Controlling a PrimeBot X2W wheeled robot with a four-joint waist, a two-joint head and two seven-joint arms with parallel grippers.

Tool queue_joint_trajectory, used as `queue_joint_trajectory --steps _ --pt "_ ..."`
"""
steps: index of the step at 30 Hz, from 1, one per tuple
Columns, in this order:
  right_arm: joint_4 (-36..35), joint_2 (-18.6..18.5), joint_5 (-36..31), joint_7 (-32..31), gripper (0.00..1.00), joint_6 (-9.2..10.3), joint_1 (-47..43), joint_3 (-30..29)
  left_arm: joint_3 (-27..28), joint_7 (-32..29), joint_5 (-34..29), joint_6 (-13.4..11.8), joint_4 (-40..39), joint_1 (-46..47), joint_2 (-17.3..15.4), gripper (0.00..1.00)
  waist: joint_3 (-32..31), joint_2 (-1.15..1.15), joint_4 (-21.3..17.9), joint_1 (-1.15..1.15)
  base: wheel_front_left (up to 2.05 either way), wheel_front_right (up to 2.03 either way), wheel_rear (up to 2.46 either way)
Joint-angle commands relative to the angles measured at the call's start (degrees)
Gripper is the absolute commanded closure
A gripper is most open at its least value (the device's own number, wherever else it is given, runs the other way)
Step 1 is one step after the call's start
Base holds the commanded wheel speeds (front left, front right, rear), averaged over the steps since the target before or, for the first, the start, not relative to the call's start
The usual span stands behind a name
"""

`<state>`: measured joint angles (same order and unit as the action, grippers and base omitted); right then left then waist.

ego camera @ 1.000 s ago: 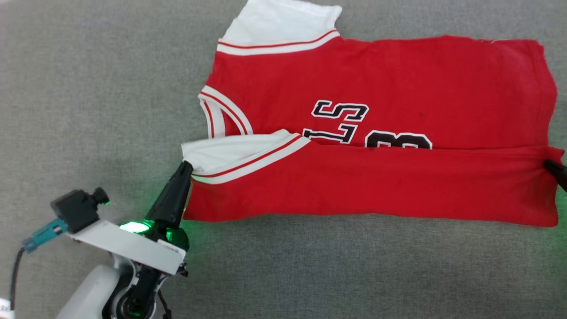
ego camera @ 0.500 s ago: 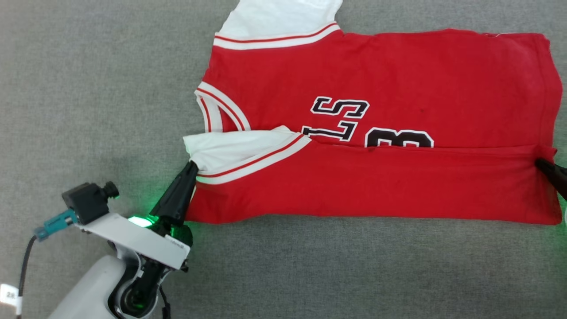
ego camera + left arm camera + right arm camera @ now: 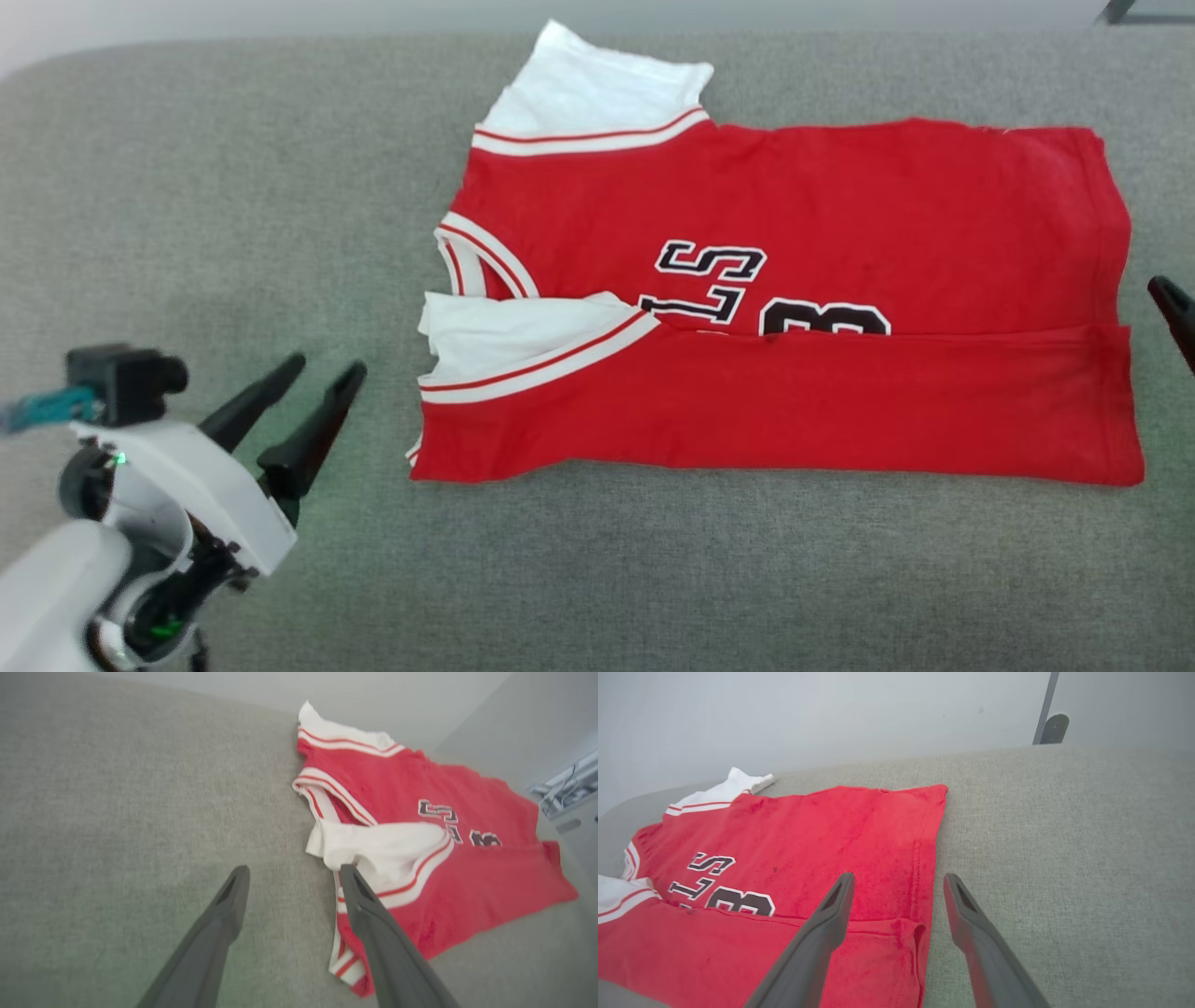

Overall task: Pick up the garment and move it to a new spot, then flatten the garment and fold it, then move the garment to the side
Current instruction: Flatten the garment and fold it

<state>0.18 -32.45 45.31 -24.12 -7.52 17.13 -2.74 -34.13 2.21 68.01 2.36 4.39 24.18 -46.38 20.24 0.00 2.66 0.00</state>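
The garment [image 3: 794, 215] lies flat on the grey fabric surface [image 3: 187, 187], collar toward the robot's left and hem toward its right. Its near long edge is folded up across the lower part of the lettering [image 3: 738, 289].

Half a second ago, the left gripper [image 3: 329, 364] pinched the near white sleeve [image 3: 504, 336] and the right gripper [image 3: 900, 879] held the hem corner [image 3: 1116, 401]. Both have since released and drawn clear. Each gripper's fingers now stand wide apart and hold nothing.

Assessment: the first lengthwise fold appears complete. Further folding and the move to the side remain.
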Motion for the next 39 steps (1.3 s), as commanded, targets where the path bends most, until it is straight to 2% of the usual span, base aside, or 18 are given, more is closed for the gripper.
queue_joint_trajectory --steps 1,5,8,12,15,23,25,35,36,38,39 --pt "-0.5 0.0 -0.3 0.5 0.00 0.07 0.7 -0.4 -1.1 -3.8 -0.5 -1.7 -1.2 1.1 -1.8 0.00 -1.3 0.00 0.4 0.00 0.00 0.00 0.00" --pt "-1.4 0.0 -0.5 0.8 0.00 0.07 2.2 -0.8 -4.8 -19.1 0.8 -6.3 -4.9 4.7 -5.4 0.00 -1.6 0.00 0.5 0.00 0.00 0.00 0.00" --pt "-1.3 -0.1 -0.5 0.5 0.00 0.07 3.7 -0.5 -7.1 -29.0 3.2 -8.1 -5.6 7.5 -5.3 0.00 -1.0 0.00 0.3 0.00 0.00 0.00 0.00" --pt "-1.0 -0.1 -0.7 0.3 0.00 0.07 5.7 0.8 -9.5 -35.2 2.8 -8.8 -4.4 11.2 -3.7 0.00 0.6 0.00 -0.8 0.00 0.00 0.00 0.00" --pt "-0.8 -0.2 -0.6 0.4 0.00 0.07 6.8 1.7 -10.0 -36.1 3.1 -8.7 -2.6 12.5 -1.6 0.00 1.8 0.00 -1.9 0.00 0.00 0.00 0.00" --pt "0.1 -0.7 -0.1 1.6 0.00 0.07 7.3 2.0 -10.7 -36.3 4.5 -7.4 -0.2 12.1 1.0 0.00 3.3 0.00 -3.2 0.00 0.00 0.00 0.00" --pt "0.3 -0.6 -0.1 1.8 0.00 0.07 7.3 1.9 -11.0 -36.3 3.6 -6.8 -0.5 12.5 0.6 0.00 3.4 0.00 -3.2 0.00 0.00 0.00 0.00" --pt "0.8 -0.4 0.3 2.0 0.00 0.07 8.1 2.8 -11.7 -39.5 7.6 -6.5 -0.7 10.8 1.9 0.00 3.5 0.00 -3.6 0.00 0.00 0.00 0.00" --pt "0.8 -0.4 0.4 2.0 0.00 0.07 8.2 2.9 -11.8 -39.8 8.1 -6.4 -0.5 10.5 2.2 0.35 3.6 0.00 -3.7 0.00 0.00 0.00 0.00" --pt "0.9 -0.4 0.4 1.9 0.00 0.07 8.3 3.2 -11.5 -40.2 9.5 -6.0 -0.2 10.1 2.7 0.93 3.8 0.00 -3.9 0.00 0.00 0.00 0.00" --pt "1.0 -0.5 0.5 1.8 0.00 0.07 8.4 3.3 -11.4 -40.4 10.0 -5.9 -0.1 10.0 2.9 1.00 3.9 0.00 -4.0 0.00 0.00 0.00 0.00"
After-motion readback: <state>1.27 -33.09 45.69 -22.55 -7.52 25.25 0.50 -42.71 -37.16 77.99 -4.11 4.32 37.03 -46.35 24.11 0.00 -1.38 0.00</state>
